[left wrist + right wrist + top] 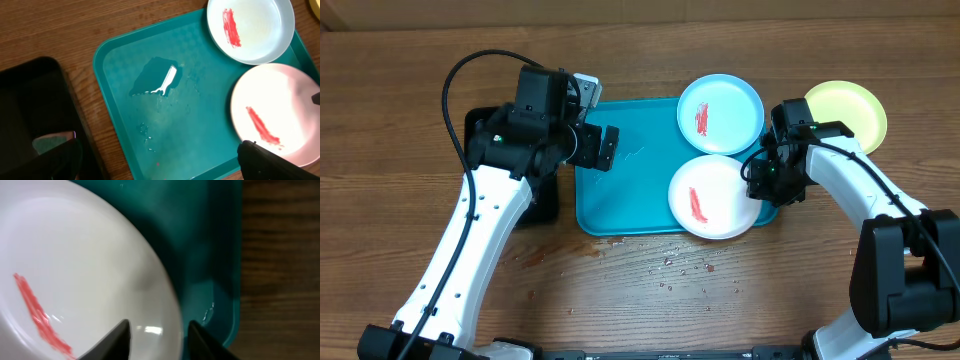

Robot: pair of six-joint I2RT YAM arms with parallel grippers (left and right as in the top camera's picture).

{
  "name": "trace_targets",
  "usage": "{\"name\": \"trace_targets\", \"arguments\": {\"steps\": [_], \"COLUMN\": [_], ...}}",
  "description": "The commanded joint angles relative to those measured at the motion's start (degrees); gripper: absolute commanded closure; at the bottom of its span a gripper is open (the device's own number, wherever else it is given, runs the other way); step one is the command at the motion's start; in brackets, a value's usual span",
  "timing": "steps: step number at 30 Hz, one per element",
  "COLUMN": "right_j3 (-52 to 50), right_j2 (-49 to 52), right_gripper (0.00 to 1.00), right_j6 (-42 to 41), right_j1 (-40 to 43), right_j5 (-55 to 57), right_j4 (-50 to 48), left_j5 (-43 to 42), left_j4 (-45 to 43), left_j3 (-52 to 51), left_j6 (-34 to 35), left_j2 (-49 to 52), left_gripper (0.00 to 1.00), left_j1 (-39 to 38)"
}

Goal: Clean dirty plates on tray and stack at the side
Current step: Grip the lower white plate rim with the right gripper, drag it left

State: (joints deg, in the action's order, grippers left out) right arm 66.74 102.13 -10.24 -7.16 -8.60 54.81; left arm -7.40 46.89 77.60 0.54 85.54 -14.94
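Right hand (159, 327), apart, straddles white plate (90, 270) on wet tray (165, 125); left hand (610, 148) apart.

The tray (620, 200) holds a blue plate (720, 113) at its far right corner and a white plate (715, 197) at its near right, both smeared red. A yellow plate (850, 112) lies on the table (400, 100) to the right. The right gripper (760, 185) is at the white plate's right rim.

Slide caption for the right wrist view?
Open right gripper straddles the rim of a round white plate bearing a red smear, on the turquoise plastic tray.
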Motion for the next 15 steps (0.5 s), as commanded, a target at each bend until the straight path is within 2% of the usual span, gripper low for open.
{"name": "trace_targets", "arguments": {"steps": [1,2,6,10,13,15], "right_j3": [-0.52,-0.63,-1.27,-2.58,-3.61,-4.02], "right_j2": [0.13,0.15,0.17,0.17,0.20,0.24], "right_gripper": [0.75,0.81,0.91,0.91,0.83,0.84], "right_j6": [-0.26,-0.26,-0.28,-0.35,-0.50,-0.50], "right_j1": [-0.02,-0.02,-0.02,-0.02,-0.02,-0.02], "right_j5": [0.00,0.00,-0.04,-0.07,-0.04,-0.07], "right_j4": [-0.33,-0.35,-0.87,-1.92,-2.82,-3.45], "left_j5": [0.35,0.37,0.35,0.35,0.35,0.37], "left_j4": [0.00,0.00,-0.02,-0.07,-0.02,-0.04], "left_j3": [0.13,0.13,0.13,0.13,0.13,0.13], "left_j6": [0.96,0.96,0.96,0.96,0.96,0.96], "left_j2": [0.44,0.44,0.44,0.44,0.44,0.44], "left_gripper": [0.00,0.00,0.00,0.00,0.00,0.00], "left_j1": [-0.17,-0.17,-0.17,-0.11,-0.09,-0.09]}}
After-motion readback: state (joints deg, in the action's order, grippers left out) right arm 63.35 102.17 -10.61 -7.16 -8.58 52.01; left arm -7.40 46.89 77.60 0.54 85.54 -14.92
